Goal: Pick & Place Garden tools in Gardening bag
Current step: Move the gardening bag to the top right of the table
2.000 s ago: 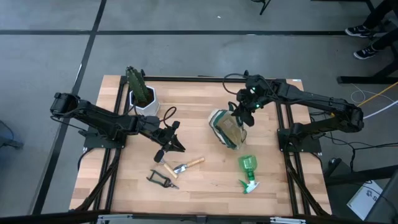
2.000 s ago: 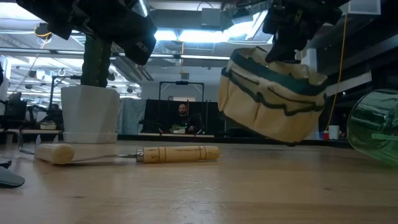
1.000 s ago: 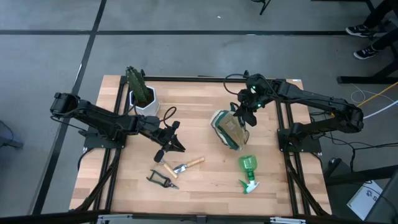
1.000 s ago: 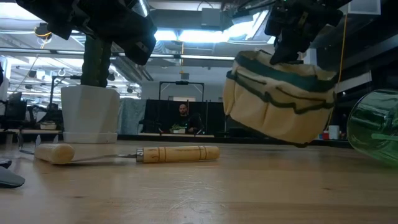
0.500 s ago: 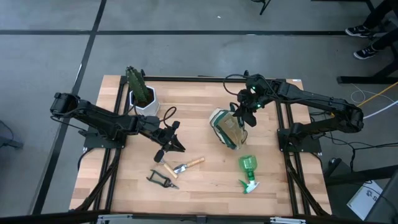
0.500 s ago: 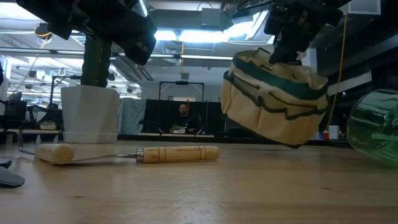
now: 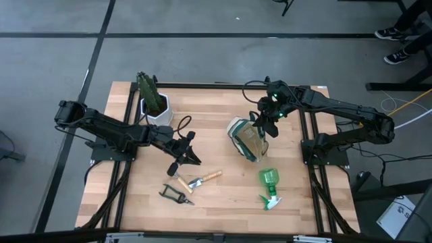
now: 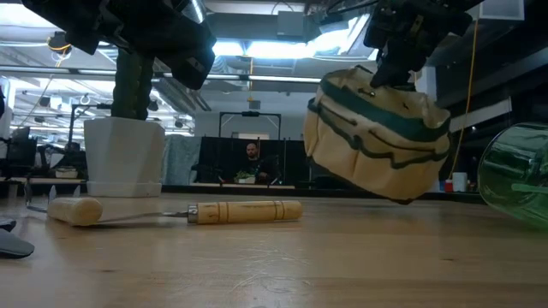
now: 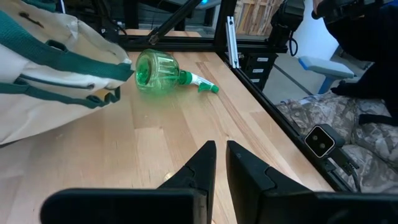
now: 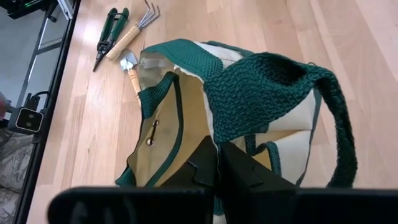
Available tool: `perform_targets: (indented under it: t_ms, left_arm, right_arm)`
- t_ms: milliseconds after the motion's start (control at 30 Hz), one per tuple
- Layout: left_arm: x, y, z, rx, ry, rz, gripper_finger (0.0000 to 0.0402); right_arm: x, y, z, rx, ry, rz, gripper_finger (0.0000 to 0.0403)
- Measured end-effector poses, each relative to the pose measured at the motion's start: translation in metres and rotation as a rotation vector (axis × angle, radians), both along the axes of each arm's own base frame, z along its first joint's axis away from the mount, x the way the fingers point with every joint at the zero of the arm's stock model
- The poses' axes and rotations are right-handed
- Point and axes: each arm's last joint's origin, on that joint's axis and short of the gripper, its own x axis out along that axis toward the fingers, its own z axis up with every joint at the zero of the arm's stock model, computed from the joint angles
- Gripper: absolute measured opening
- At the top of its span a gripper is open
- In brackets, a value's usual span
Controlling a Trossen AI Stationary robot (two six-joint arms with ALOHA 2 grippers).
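Observation:
The tan gardening bag (image 7: pixel 246 140) with green trim hangs tilted under my right gripper (image 7: pixel 264 125), which is shut on its green loop handle. It also shows in the low view (image 8: pixel 377 141). The trowel (image 7: pixel 204 179), the claw rake (image 7: pixel 179 182) and the green-handled shears (image 7: pixel 175 196) lie flat on the table near its front, left of the bag. The green spray bottle (image 7: pixel 270 185) lies on its side in front of the bag. My left gripper (image 7: pixel 186 155) is shut and empty above the table, just behind the trowel. My right gripper pinches the bag's green woven loop handle (image 10: pixel 233 127) between its two fingers, from above, pointing down. The bag hangs below, tilted, its mouth (image 10: pixel 168 118) gaping. Its lowest corner (image 8: pixel 398 197) is at the tabletop; whether it touches, I cannot tell.
A green cactus-like plant in a white pot (image 7: pixel 155 106) stands at the far left of the table. A black cable (image 7: pixel 182 125) loops beside it. Bare wood lies between the bag and the tools. A person sits in the room beyond the table (image 8: pixel 251 162).
The bag has swung a little toward the table's left under my right gripper and tilts more steeply than a second ago. My right gripper stays shut on the handle.

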Motion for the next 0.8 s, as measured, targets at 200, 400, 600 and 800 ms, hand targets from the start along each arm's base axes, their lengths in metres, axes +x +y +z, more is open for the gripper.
perform_targets:
  t_ms: [200,400,600,800]
  left_arm:
    - [0.0000,-0.0001,0.0000,0.000,0.000,0.000,0.0031]
    - [0.0000,-0.0001,0.0000,0.000,0.000,0.000,0.0031]
    - [0.0000,-0.0001,0.0000,0.000,0.000,0.000,0.0031]
    - [0.0000,0.0000,0.0000,0.000,0.000,0.000,0.0031]
  right_arm:
    - [0.0000,0.0000,0.0000,0.000,0.000,0.000,0.0015]
    - [-0.0010,-0.0019,-0.0008,-0.030,0.015,-0.018,0.0015]
    - [-0.0018,-0.0022,-0.0016,-0.044,0.031,-0.029,0.0015]
    - [-0.0025,-0.0017,-0.0021,-0.038,0.040,-0.027,0.0015]
